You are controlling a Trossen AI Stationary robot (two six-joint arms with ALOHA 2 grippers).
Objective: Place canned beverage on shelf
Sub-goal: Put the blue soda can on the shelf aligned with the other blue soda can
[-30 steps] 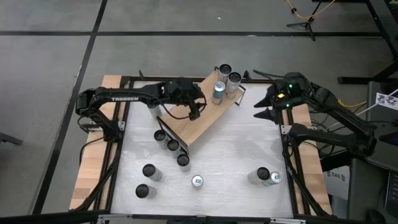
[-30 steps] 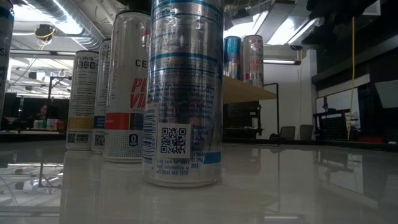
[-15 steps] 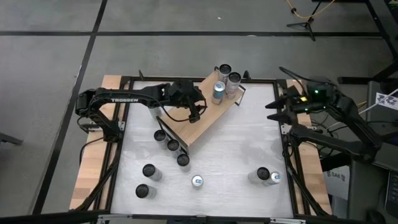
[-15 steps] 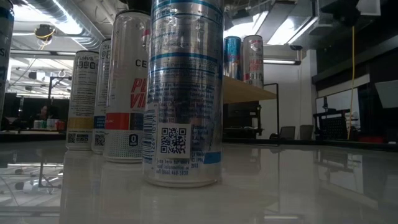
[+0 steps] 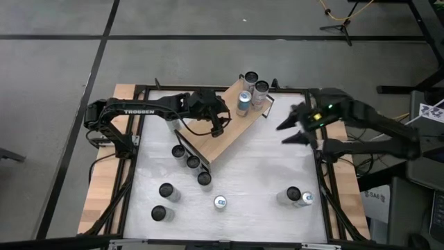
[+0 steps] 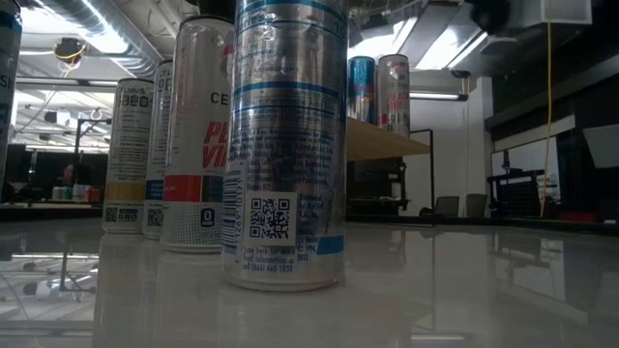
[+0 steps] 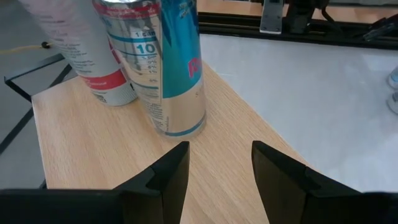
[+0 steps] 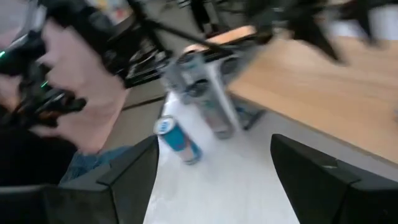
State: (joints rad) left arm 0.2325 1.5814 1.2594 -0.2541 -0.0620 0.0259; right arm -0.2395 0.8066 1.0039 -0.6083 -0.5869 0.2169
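The shelf (image 5: pixel 223 126), a light wooden board with black frame ends, lies diagonally across the far middle of the table. Three cans stand upright on its far end: a blue one (image 5: pixel 243 103) (image 7: pixel 174 68) and two silver ones (image 5: pixel 250 78) (image 5: pixel 261 88). My left gripper (image 5: pixel 220 125) (image 7: pixel 217 149) hovers open over the board, just short of the blue can, with nothing between its fingers. My right gripper (image 5: pixel 282 135) (image 8: pixel 213 140) hangs open and empty above the table's far right part, pointing toward the shelf.
Several more cans stand on the white table: a row (image 5: pixel 193 162) along the shelf's near side, two (image 5: pixel 166 191) (image 5: pixel 159 213) at the near left, one (image 5: pixel 220 202) at the near middle and a pair (image 5: pixel 300 197) at the near right. The table's middle right (image 5: pixel 270 167) is bare.
My right gripper swung toward the table's right edge, then back toward the middle and a little nearer, turning as it went. It has stayed open and empty. The cans and the shelf have not moved.
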